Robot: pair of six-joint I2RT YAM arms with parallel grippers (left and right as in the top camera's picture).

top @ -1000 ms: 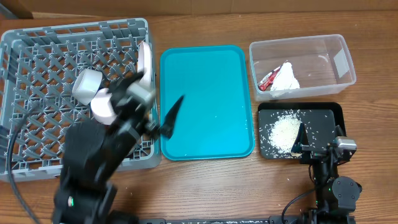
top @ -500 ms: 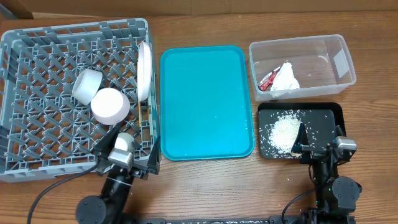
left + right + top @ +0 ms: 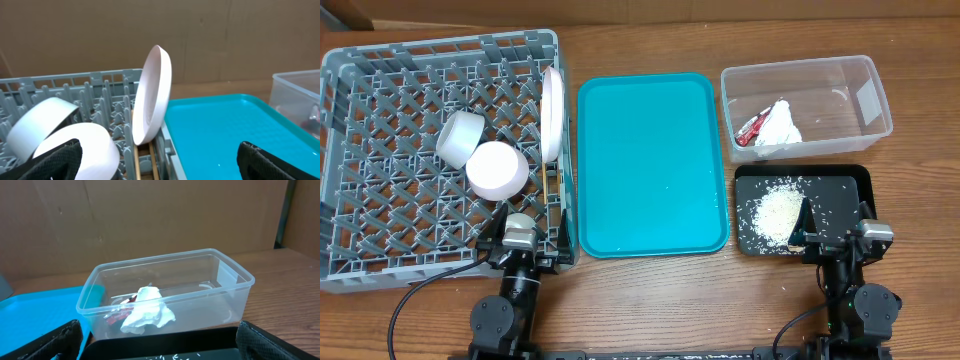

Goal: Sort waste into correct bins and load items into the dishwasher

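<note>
Nearest me, the left gripper (image 3: 525,237) and right gripper (image 3: 837,222) sit at the table's edge, fingers spread wide, holding nothing. I'd judge the sorting is finished. The rice (image 3: 775,212) lies in the black tray (image 3: 855,178) under the right one; beyond, the tissue (image 3: 147,311) and red wrapper (image 3: 752,128) share the clear tub (image 3: 235,275). In the rack (image 3: 380,80) two cups (image 3: 498,170) rest beside the plate (image 3: 152,95), propped on edge against the wall, likely for draining. The left wrist and overhead views show the chopsticks (image 3: 145,162) beneath it.
</note>
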